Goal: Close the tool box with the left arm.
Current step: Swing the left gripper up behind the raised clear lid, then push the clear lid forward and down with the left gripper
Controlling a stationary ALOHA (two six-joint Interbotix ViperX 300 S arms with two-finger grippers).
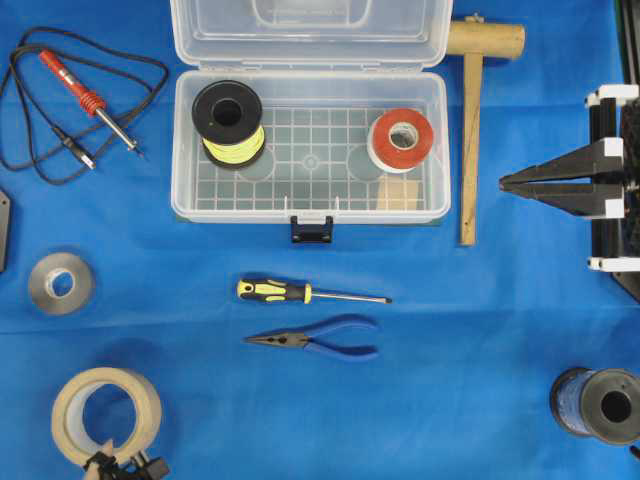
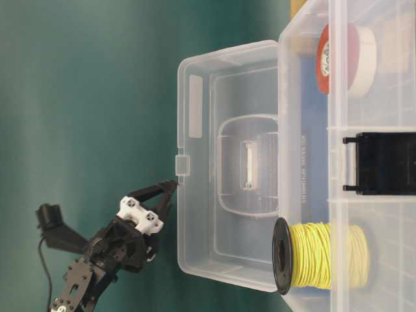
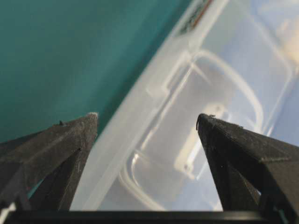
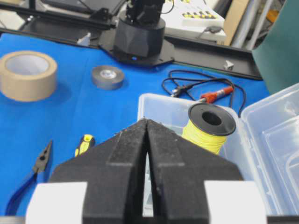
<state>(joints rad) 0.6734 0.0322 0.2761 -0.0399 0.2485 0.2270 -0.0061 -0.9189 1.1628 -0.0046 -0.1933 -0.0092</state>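
Note:
The clear tool box (image 1: 181, 150) stands open at the back middle of the blue cloth, with its black latch (image 1: 312, 230) at the front. Its lid (image 1: 310, 30) stands up at the far side. Inside are a yellow wire spool (image 1: 228, 122), a red-and-white tape roll (image 1: 401, 140) and a small wooden block (image 1: 398, 192). My left gripper (image 2: 168, 195) is open and empty behind the lid (image 2: 208, 162), with its tips close to the lid's outer edge. In the left wrist view (image 3: 147, 119) the lid (image 3: 187, 116) fills the space ahead of the jaws. My right gripper (image 1: 503, 182) is shut and empty to the right of the box.
A wooden mallet (image 1: 470, 130) lies against the box's right side. A soldering iron (image 1: 85, 95) with its cord is at the back left. A screwdriver (image 1: 300, 292) and pliers (image 1: 320, 340) lie in front of the box. Tape rolls (image 1: 60, 283) (image 1: 105, 415) sit at the left and a blue spool (image 1: 600, 405) at the front right.

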